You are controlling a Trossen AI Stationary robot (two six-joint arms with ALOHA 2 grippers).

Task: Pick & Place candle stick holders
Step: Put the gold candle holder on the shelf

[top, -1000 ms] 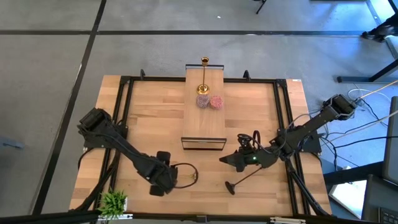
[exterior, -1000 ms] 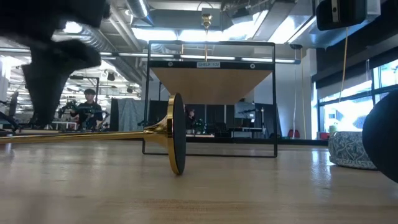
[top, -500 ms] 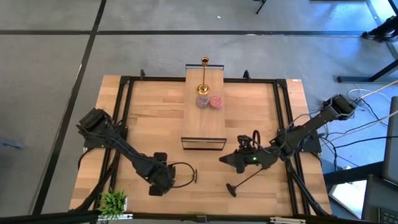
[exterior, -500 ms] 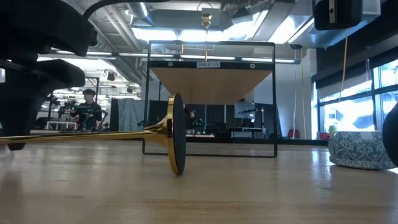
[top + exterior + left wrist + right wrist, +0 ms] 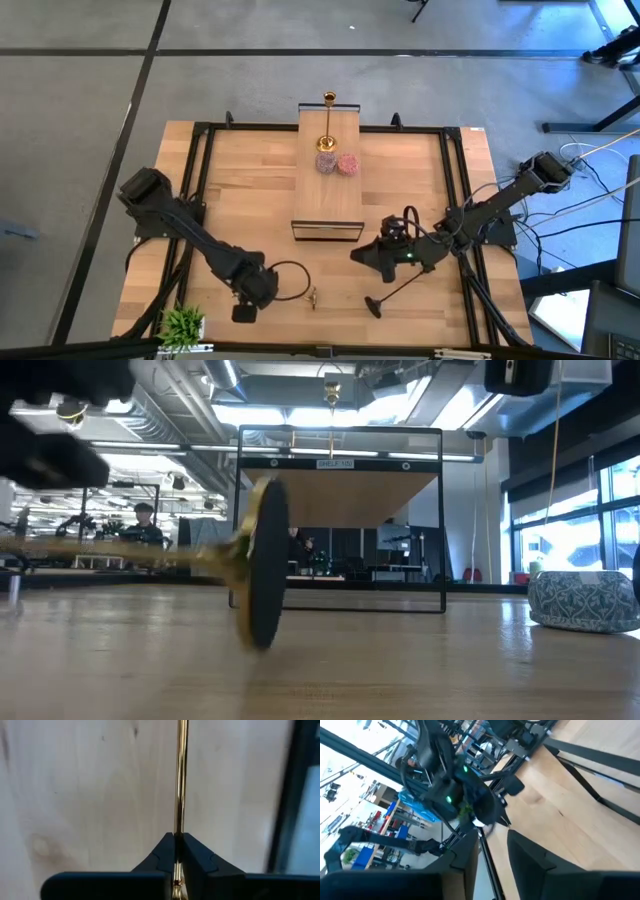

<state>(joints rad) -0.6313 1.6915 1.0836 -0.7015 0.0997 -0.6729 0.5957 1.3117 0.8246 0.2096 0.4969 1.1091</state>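
Light wooden table [image 5: 240, 210] bearing a black candle holder [image 5: 390, 291], a potted plant [image 5: 183, 324] and a raised plank [image 5: 330, 165].

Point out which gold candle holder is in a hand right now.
The gold candle holder near the table's front edge: the left hand is shut on its thin stem. The other gold candle holder stands upright on the plank at the back, untouched.

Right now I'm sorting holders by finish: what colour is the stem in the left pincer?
Gold; the stem shows best in the left wrist view.
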